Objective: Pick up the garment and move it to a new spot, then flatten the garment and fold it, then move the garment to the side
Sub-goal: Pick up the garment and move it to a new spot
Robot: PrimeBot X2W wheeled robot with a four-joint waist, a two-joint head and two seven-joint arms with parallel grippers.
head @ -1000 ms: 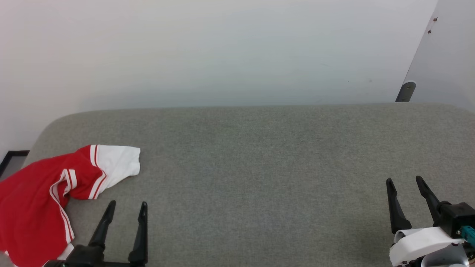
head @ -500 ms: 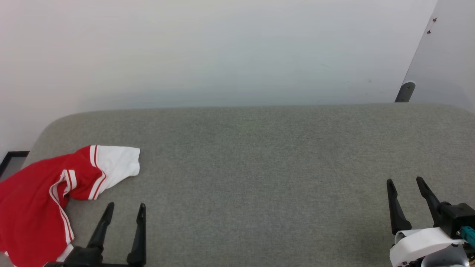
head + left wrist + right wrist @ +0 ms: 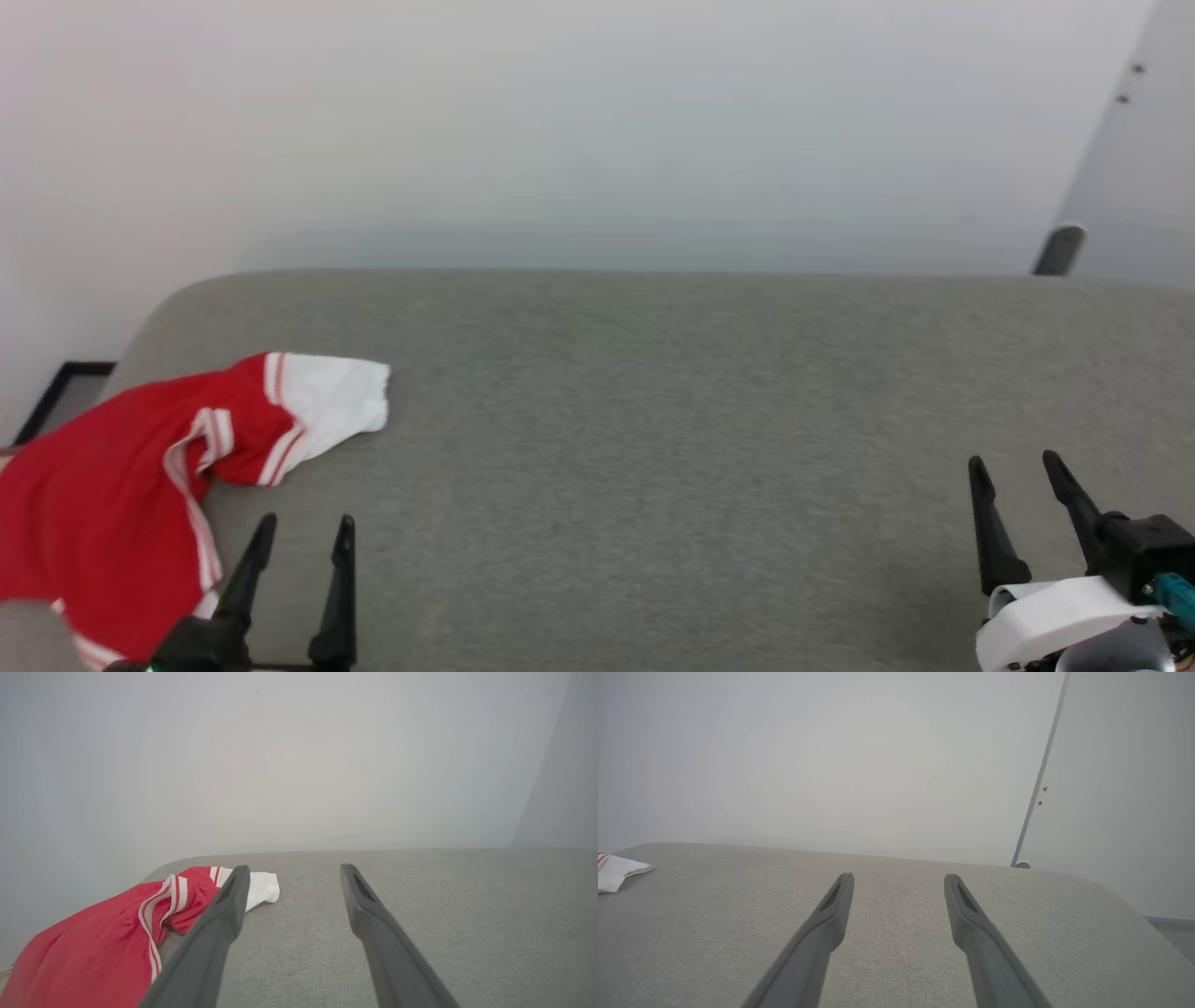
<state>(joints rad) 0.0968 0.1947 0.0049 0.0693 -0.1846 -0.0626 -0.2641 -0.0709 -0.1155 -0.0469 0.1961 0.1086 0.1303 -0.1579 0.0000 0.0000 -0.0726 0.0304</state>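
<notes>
The garment [image 3: 103, 504] lies crumpled at the surface's [image 3: 653, 420] left end (perhaps overhanging), so the empty left hand [image 3: 308, 519], spread wide like the right hand [image 3: 1013, 459], sits nearest.

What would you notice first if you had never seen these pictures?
The bright red shirt with a white sleeve, crumpled at the left end of the grey fabric surface, jumps out first. Next come the robot's two hands, both open and empty: the left hand beside the shirt, the right hand far at the lower right.
</notes>
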